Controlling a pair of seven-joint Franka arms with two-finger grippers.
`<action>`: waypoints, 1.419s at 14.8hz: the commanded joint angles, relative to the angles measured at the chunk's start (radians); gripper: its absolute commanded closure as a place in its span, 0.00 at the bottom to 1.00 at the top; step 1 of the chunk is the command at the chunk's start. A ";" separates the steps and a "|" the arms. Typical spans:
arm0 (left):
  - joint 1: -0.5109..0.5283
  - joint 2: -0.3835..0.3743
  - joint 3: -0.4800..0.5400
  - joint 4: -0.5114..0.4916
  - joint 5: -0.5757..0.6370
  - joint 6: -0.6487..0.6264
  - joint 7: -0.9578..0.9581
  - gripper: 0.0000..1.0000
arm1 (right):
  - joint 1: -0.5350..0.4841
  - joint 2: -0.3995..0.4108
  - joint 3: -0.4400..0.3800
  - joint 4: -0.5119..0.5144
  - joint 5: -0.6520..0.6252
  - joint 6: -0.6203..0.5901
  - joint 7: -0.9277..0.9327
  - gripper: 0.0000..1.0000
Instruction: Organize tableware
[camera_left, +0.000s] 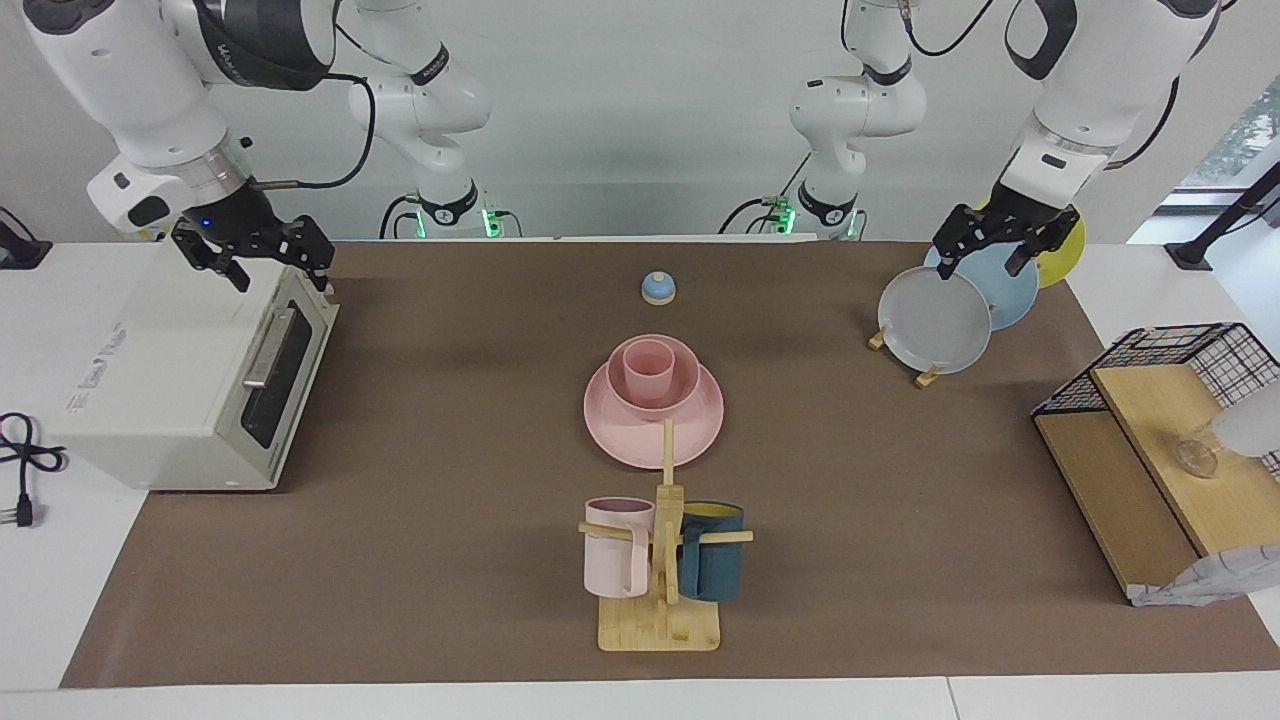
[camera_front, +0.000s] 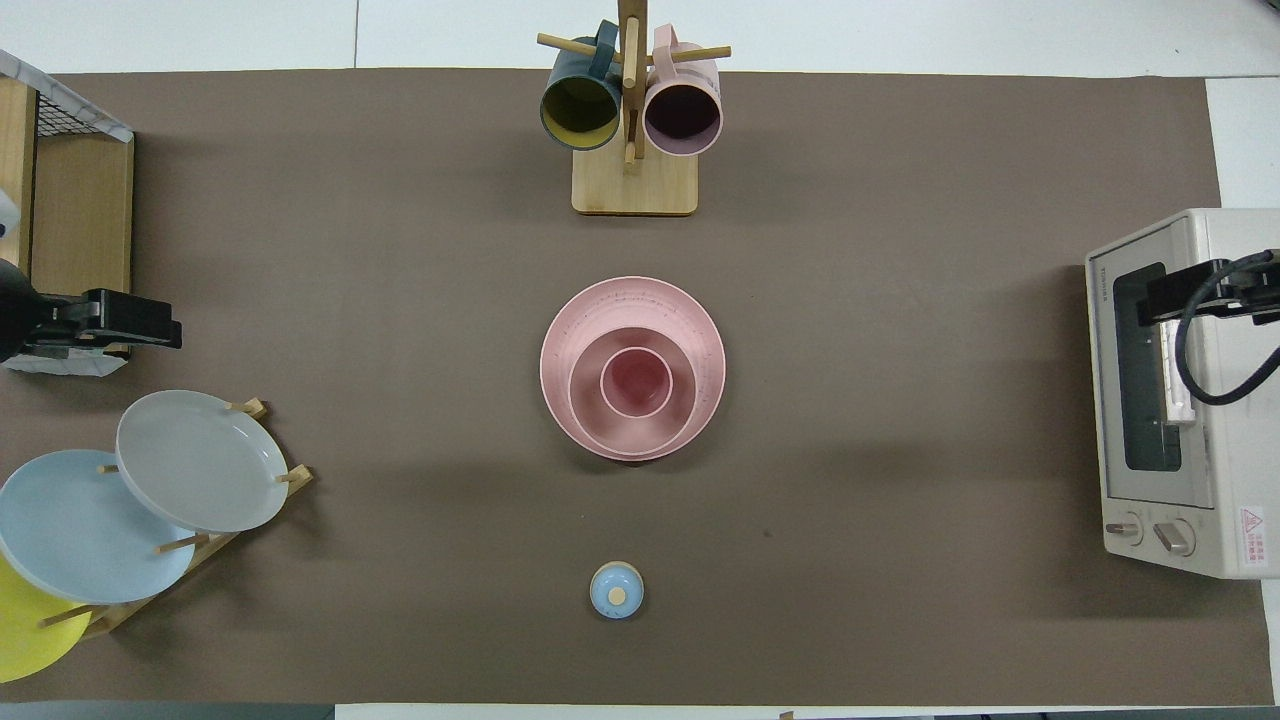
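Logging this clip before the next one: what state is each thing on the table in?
Pink plate: flat on the mat, bearing the bowl.
Pink bowl: upright on the plate.
Pink cup: upright inside the bowl.
Toaster oven: door shut.
Pink mug: hung on the wooden rack.
Dark-blue mug: hung on the rack.
Grey plate: tilted on edge in its stand.
Left gripper: raised near the grey plate.
Right gripper: over the oven.

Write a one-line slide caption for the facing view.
Pink cup nested in bowl on plate mid-table; both arms wait raised.
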 joint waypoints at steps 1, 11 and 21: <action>0.007 0.097 -0.004 0.213 0.028 -0.179 0.005 0.00 | -0.009 -0.018 0.005 -0.017 0.019 0.000 0.008 0.00; 0.070 0.068 -0.063 0.128 0.015 -0.143 0.014 0.00 | -0.007 -0.020 0.005 -0.017 0.019 0.000 0.008 0.00; 0.077 0.070 -0.061 0.125 -0.002 -0.097 0.018 0.00 | -0.006 -0.020 0.005 -0.020 0.019 0.000 0.008 0.00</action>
